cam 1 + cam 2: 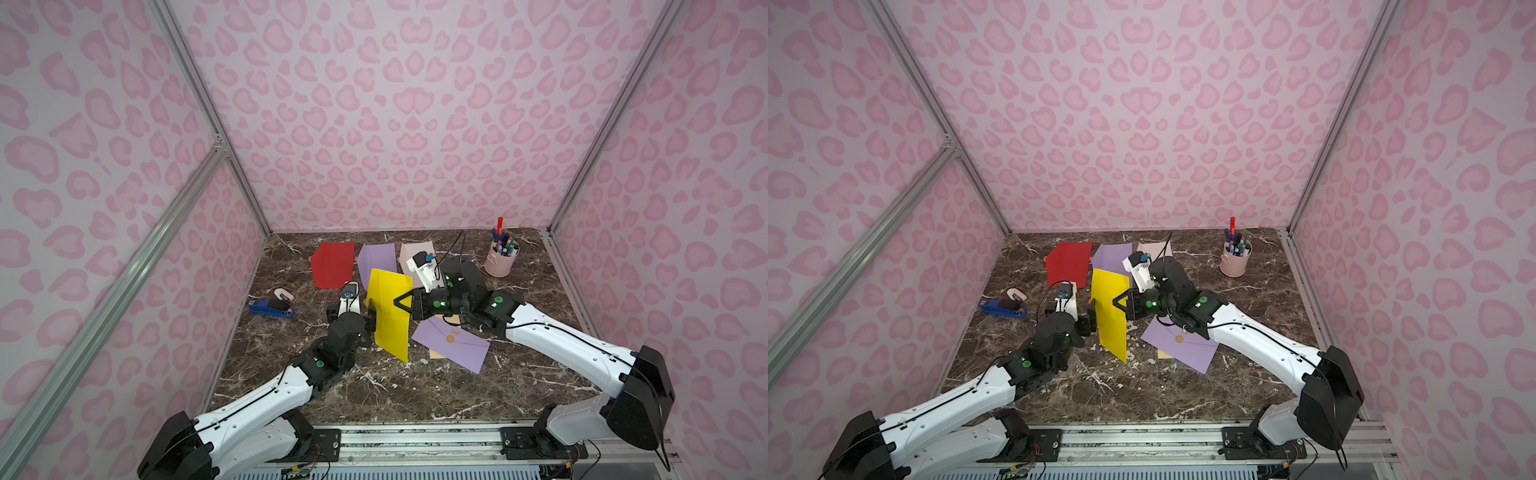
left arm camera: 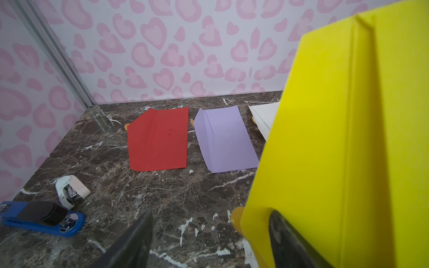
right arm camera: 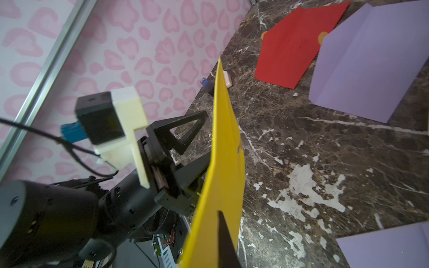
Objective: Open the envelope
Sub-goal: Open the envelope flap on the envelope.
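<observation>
A yellow envelope (image 1: 390, 311) (image 1: 1111, 311) stands upright on edge above the middle of the marble table. My right gripper (image 1: 397, 302) (image 1: 1116, 301) (image 3: 218, 215) is shut on its right edge and holds it up. At the envelope's left side, my left gripper (image 1: 371, 313) (image 1: 1090, 316) (image 2: 210, 213) is open. In the left wrist view one of its fingers (image 2: 285, 234) lies against the yellow envelope (image 2: 348, 139), beside an orange seal (image 2: 236, 220) at its edge. The other finger stands apart, with bare table between them. The yellow sheet (image 3: 226, 139) hides only part of my right jaws.
A red envelope (image 1: 333, 264), a purple one (image 1: 378, 257) and a pale one (image 1: 415, 251) lie at the back. A purple envelope with a gold seal (image 1: 451, 343) lies under my right arm. A blue stapler (image 1: 270, 309) and white staple remover (image 1: 284, 294) sit left; a pen cup (image 1: 500, 257) back right.
</observation>
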`<state>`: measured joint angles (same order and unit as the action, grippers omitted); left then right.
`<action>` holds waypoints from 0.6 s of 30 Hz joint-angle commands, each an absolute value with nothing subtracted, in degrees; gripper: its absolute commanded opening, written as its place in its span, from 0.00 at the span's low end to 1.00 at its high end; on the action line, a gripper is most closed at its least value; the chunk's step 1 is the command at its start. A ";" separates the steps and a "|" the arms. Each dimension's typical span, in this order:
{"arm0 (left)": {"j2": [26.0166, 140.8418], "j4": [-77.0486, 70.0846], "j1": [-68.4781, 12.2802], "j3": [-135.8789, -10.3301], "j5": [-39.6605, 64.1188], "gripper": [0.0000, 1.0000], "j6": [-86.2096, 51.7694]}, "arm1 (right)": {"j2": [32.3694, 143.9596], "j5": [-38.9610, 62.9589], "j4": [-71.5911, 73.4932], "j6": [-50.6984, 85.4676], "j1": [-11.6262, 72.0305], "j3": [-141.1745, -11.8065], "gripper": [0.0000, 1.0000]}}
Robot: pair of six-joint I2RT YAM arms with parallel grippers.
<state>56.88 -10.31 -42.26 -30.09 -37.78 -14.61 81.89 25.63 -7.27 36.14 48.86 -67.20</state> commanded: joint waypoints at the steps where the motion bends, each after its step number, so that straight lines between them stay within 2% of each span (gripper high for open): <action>1: 56.65 -9.49 -41.33 -29.97 -37.52 0.80 -15.20 | 81.15 34.41 -1.75 35.28 49.27 -66.45 0.00; 5: 55.82 -9.75 -40.52 -29.49 -36.78 0.80 -15.21 | 80.62 40.32 4.26 37.48 49.48 -64.68 0.00; 11: 53.26 -10.45 -39.25 -28.10 -34.87 0.80 -14.60 | 79.98 43.47 8.05 39.27 49.62 -63.69 0.00; 18: 47.55 -5.23 -38.58 -28.71 -39.21 0.80 -16.55 | 80.04 40.41 1.44 36.64 46.59 -64.75 0.00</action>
